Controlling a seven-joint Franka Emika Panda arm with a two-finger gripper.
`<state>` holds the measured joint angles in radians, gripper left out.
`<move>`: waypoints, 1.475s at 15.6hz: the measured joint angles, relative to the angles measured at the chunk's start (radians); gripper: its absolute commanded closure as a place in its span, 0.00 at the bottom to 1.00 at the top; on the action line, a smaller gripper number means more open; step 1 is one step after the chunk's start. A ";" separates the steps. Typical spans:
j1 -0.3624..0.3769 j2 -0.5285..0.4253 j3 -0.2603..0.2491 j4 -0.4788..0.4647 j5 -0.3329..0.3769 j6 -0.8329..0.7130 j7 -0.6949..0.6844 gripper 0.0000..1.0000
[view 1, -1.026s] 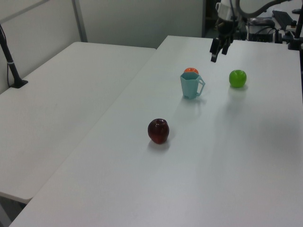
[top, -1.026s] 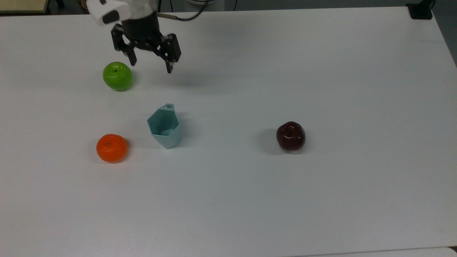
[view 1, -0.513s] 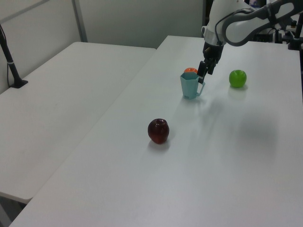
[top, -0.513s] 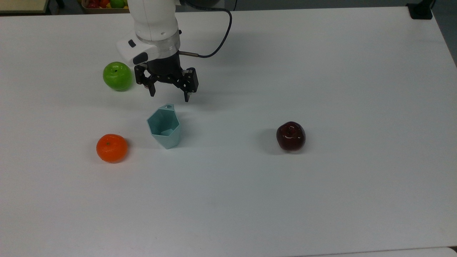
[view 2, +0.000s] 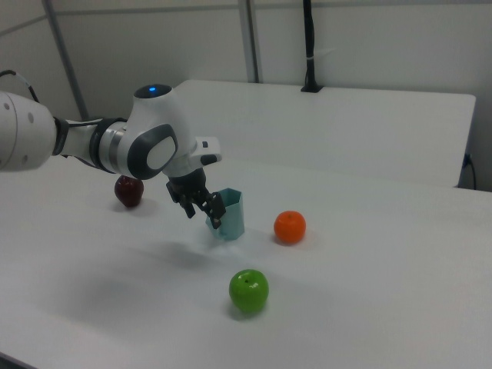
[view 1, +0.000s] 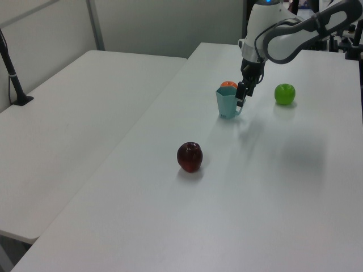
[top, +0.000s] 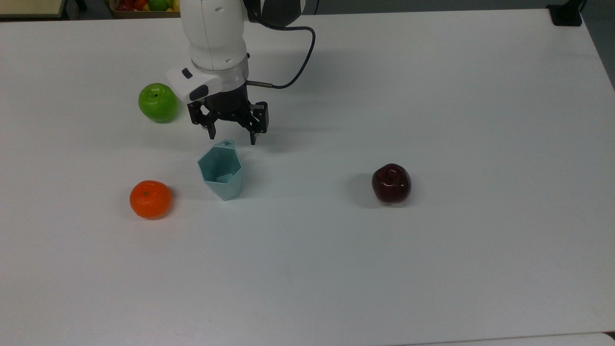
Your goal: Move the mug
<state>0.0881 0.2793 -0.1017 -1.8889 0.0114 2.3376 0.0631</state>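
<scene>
gripper (top: 232, 138) hovering right by the mug (top: 220, 172) handle, fingers (top: 253, 139) apart, nothing grabbed, mug upright on the counter (top: 432, 120)

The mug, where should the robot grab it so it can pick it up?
Probably by the small tab handle, coming down from above. The mug stands upright with that tab sticking out toward the open gripper, which hangs right over it with a finger on each side in the top view. The handle is thin, so it should fit.
</scene>
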 measured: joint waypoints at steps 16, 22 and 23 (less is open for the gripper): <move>0.007 0.048 0.000 0.001 -0.041 0.087 -0.003 0.80; 0.007 0.041 0.000 0.010 -0.041 0.087 -0.003 0.82; 0.007 0.033 0.000 0.012 -0.041 0.082 -0.003 0.84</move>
<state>0.0949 0.3120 -0.1017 -1.8773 -0.0294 2.4192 0.0596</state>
